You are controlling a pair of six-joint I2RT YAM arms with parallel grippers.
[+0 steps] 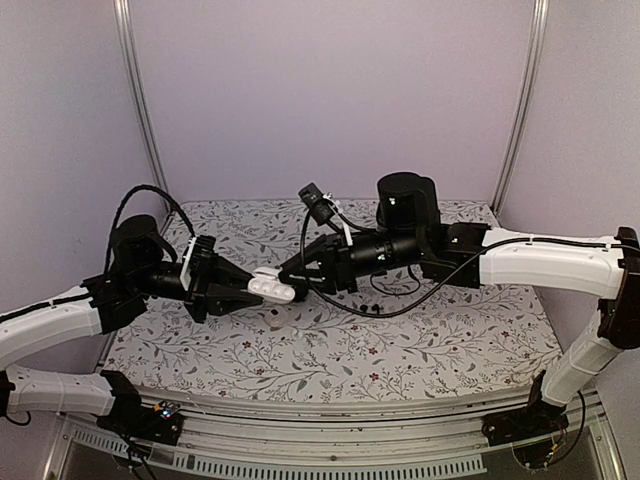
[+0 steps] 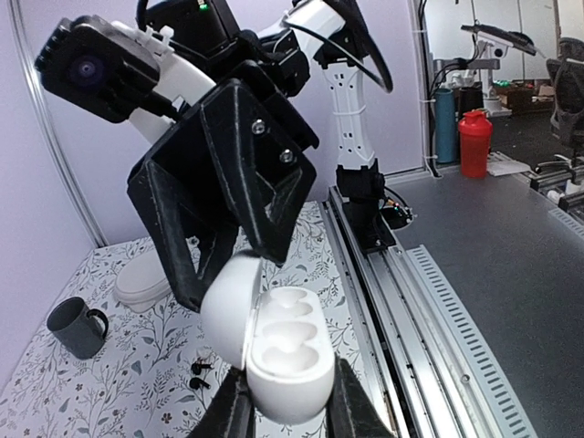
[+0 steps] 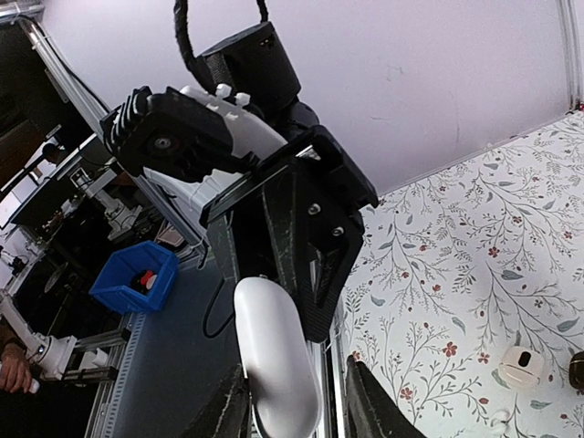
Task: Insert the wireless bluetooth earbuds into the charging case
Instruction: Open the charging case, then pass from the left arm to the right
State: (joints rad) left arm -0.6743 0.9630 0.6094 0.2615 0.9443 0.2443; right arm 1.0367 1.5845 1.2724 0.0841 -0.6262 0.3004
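My left gripper [image 1: 262, 285] [image 2: 285, 401] is shut on the body of the white charging case [image 2: 287, 356] [image 1: 276, 285], held above the table. The case stands open, its lid [image 2: 226, 306] swung back and both wells empty. My right gripper [image 1: 298, 275] [image 3: 294, 401] meets it from the right, open, its fingers straddling the lid [image 3: 274, 351]. One finger [image 3: 228, 411] lies against the lid and the other [image 3: 365, 401] stands off it. Two black wireless bluetooth earbuds [image 2: 197, 375] lie on the floral mat below.
A dark mug [image 2: 78, 327] stands on the mat at the left, and a white rounded object [image 2: 144, 278] lies behind the right fingers. A small white item with an orange mark [image 3: 523, 368] rests on the mat. A metal rail [image 2: 401, 301] runs along the table edge.
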